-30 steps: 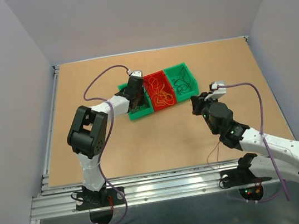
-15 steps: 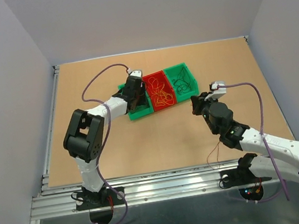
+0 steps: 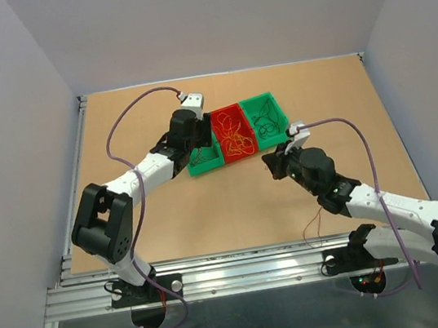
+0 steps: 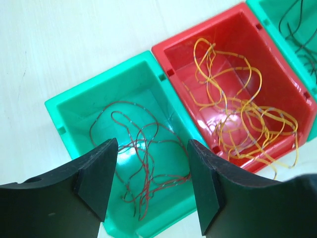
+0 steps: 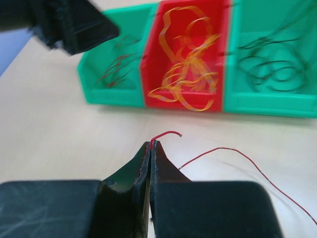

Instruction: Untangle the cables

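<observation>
Hovering above the left-hand green plastic bin (image 4: pixel 94 79), the left gripper (image 4: pixel 151 146) has its two black fingers spread apart with nothing between them. A loose clump of curly red wire strands (image 4: pixel 141 158) lies on that bin's floor, seen through the gap. Just beside it, touching along one wall, stands the red plastic bin (image 4: pixel 198 27), which holds a tangle of orange-yellow wire strands (image 4: pixel 247 124). The third in the row, the right-hand green plastic bin (image 5: pixel 267 106), contains looping dark green-black wire strands (image 5: pixel 270 69).

On the near side of the bins, over the tan wooden tabletop (image 3: pixel 233 203), the right gripper (image 5: pixel 150 144) has its fingers pressed together and pinches a thin red wire strand (image 5: pixel 166 133). A short curled end of it sticks up from the tips towards the red bin. A longer run of red wire arcs away to the right, low over the table. Whether it is the same strand cannot be told from the wrist view. The two grippers are apart, each on its own side of the red bin.
</observation>
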You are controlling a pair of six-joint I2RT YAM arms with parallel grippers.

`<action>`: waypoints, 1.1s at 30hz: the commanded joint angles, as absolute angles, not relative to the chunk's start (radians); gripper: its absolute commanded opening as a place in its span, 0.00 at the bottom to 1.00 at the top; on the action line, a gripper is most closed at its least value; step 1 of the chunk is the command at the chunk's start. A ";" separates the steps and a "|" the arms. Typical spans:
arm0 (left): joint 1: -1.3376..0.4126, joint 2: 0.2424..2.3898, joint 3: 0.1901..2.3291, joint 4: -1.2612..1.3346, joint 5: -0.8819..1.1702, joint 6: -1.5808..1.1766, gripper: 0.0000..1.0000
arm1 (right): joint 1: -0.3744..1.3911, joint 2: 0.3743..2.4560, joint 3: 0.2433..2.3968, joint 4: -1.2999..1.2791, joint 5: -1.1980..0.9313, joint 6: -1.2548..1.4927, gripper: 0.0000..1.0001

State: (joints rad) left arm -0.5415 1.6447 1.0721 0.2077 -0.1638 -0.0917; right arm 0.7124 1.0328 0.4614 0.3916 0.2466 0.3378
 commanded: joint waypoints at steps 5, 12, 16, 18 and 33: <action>-0.511 1.398 0.919 0.353 0.083 0.207 0.96 | 0.718 1.078 0.532 0.543 -0.441 0.287 0.05; -0.505 1.259 0.805 0.434 0.228 0.262 0.99 | 0.719 0.967 0.587 0.016 0.100 0.365 0.09; -0.506 1.279 0.811 0.431 0.291 0.270 0.99 | 0.718 0.968 0.644 -0.332 0.462 0.524 0.08; -0.506 1.295 0.822 0.423 0.301 0.270 0.99 | 0.718 0.985 0.660 -0.438 0.485 0.595 0.09; -0.603 1.267 0.802 0.336 0.534 0.406 0.99 | 0.738 0.924 0.631 -0.466 0.603 0.751 0.96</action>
State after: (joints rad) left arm -0.5468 1.3167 0.8173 0.3412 0.4515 0.3294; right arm 0.7280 0.9947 0.6006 -0.4660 0.5102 0.6754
